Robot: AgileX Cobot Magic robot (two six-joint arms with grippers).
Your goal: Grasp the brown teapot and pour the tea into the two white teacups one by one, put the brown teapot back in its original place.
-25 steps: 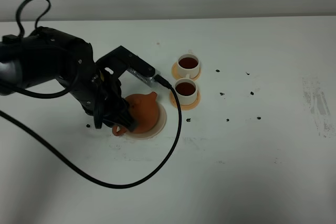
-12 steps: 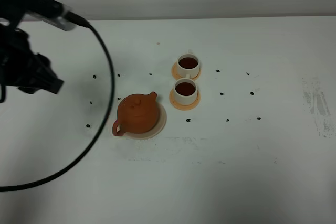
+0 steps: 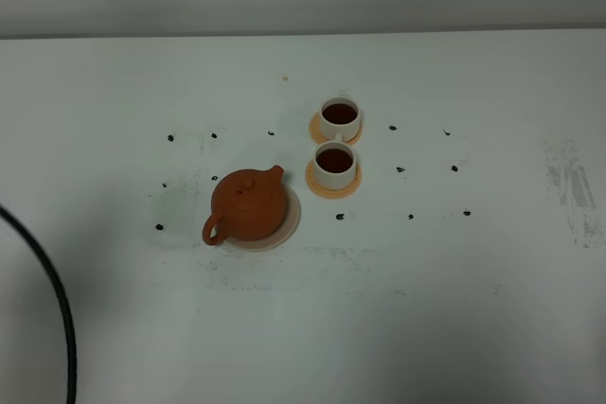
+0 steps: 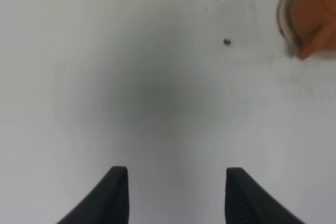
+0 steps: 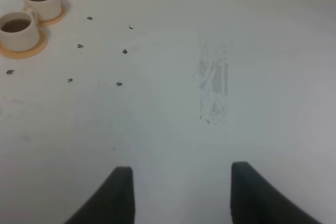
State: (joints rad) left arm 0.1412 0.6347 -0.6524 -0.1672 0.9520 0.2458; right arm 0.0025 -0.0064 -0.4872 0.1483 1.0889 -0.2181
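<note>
The brown teapot [image 3: 250, 205], a squat, matte reddish-brown clay pot with a knobbed lid, loop handle and short spout, sits upright on the flat round pale beige disc [image 3: 287, 227] on the smooth white worktop [image 3: 454, 309]. Just to its right stand the 2 white teacups [image 3: 335, 165], small glossy cylinders holding dark tea, each on its own flat orange coaster [image 3: 320, 186]. Small dark specks [image 3: 339, 217] dot the worktop around them, and a grey scuffed patch [image 3: 573, 186] marks its right side. A black cable [image 3: 52, 300] curves along the left edge. Compared with 1 second ago, the left arm that covered the teapot has left the overhead view. The left gripper [image 4: 176, 192] hangs over bare worktop with its dark, tapered fingers [image 4: 113, 195] spread and empty, the teapot blurred well away. The right gripper [image 5: 181, 192] shows 2 fingers [image 5: 118, 195] standing apart, holding nothing.
</note>
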